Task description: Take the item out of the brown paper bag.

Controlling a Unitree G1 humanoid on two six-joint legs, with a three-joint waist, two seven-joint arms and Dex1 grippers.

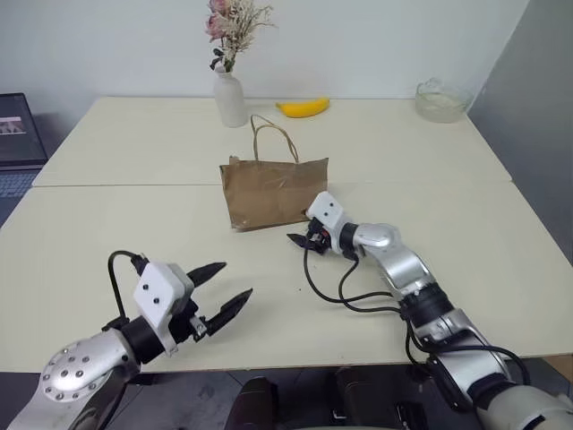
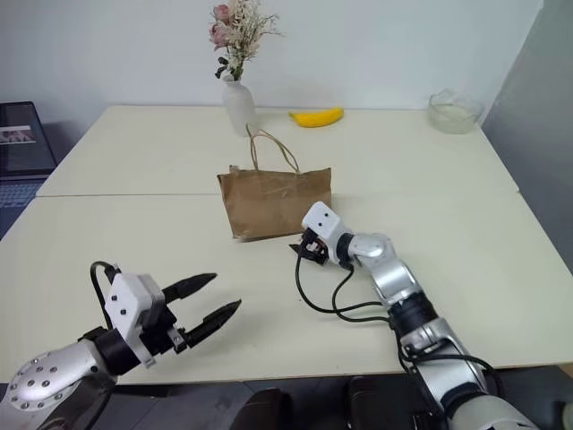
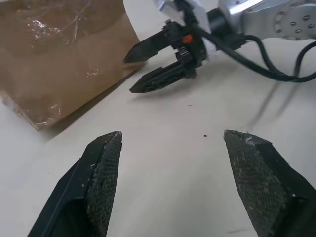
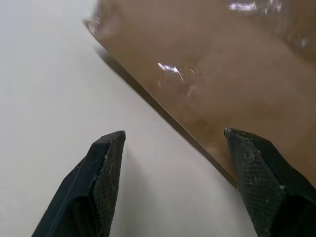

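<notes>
The brown paper bag (image 1: 273,190) stands upright in the middle of the table, creased, its cord handles (image 1: 274,140) sticking up. The item is hidden from view. My right gripper (image 1: 298,240) is low over the table just in front of the bag's right lower corner, pointing at it, open with nothing between its fingers. In the right wrist view the bag's front wall (image 4: 212,74) lies close ahead of the fingertips (image 4: 111,148). My left gripper (image 1: 237,279) hovers open and empty near the front edge, well short of the bag; its wrist view shows the right gripper (image 3: 128,75) beside the bag (image 3: 59,59).
A white vase (image 1: 231,97) of dried flowers stands behind the bag. A yellow banana (image 1: 303,107) lies to the vase's right, and a glass bowl (image 1: 442,98) sits at the far right corner. A laptop (image 1: 18,134) is off the table's left side.
</notes>
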